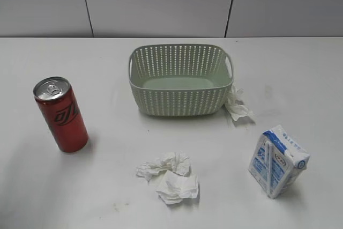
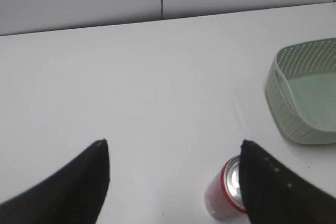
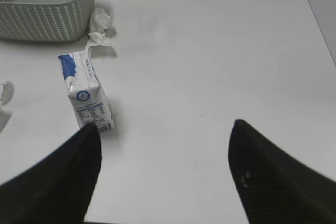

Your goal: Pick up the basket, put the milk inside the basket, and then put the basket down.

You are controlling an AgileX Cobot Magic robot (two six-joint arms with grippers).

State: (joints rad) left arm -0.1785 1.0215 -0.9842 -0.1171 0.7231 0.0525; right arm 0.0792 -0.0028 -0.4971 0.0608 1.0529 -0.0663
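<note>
Pale green basket (image 1: 181, 81), red can (image 1: 60, 114)

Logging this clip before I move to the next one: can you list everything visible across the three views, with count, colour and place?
basket: one, pale green, perforated sides, empty, far centre of the table.
milk: one carton, white and blue, upright, near right of the table.
soda can: one, red with a silver top, upright, left side.
crumpled tissue by the basket: one, white, against the basket's right corner.
crumpled tissues in front: a white cluster, near centre; how many pieces I cannot tell.
table: one, white.
wall panels: grey, behind the table.
left gripper: black, open, above the can's side of the table.
right gripper: black, open, near the milk, holding nothing.
</note>
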